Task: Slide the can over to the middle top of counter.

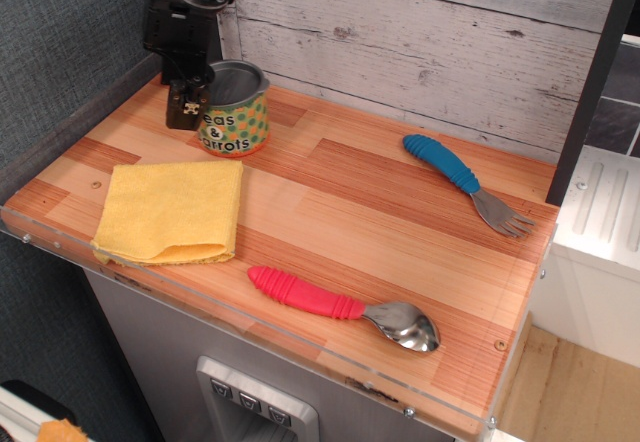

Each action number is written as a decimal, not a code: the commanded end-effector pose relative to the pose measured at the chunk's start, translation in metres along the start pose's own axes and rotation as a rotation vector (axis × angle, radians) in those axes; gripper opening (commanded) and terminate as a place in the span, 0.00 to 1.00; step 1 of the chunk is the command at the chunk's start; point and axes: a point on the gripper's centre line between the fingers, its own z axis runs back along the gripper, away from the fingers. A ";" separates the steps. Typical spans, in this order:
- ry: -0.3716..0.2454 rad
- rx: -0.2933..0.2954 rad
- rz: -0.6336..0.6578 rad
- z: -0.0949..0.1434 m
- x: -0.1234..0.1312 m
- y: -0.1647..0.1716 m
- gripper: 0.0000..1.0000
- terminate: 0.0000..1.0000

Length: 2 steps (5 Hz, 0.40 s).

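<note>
1. Nearest the front edge of the desk point(330, 202) lay a spoon point(345, 307) with a red handle, its bowl pointing right.
2. To its left a folded yellow cloth point(172, 210) sat by the front left corner, clear of everything else.
3. Farther back on the right, a fork point(467, 183) with a blue handle rested near the far right side, well apart from my work.
4. At the back left stood the can point(234, 110), upright, its green dotted label facing forward, close to the wooden back wall point(420, 47) and just behind the cloth's far edge.
5. My end effector point(188, 102) was lowered on the can's left side, right against it. It looked as if it touched the can's wall, but I could not tell whether my fingers were spread, pressed together or pinching the rim, since the dark fingers overlapped in this view.
6. I judged the job only begun: the can was in the left part of the back strip, and the middle of the back edge, well to the can's right, was bare.
7. What remained was a long push to the right along the back, keeping the can upright.
</note>
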 end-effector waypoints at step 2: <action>0.036 -0.077 -0.096 0.025 -0.033 0.016 1.00 0.00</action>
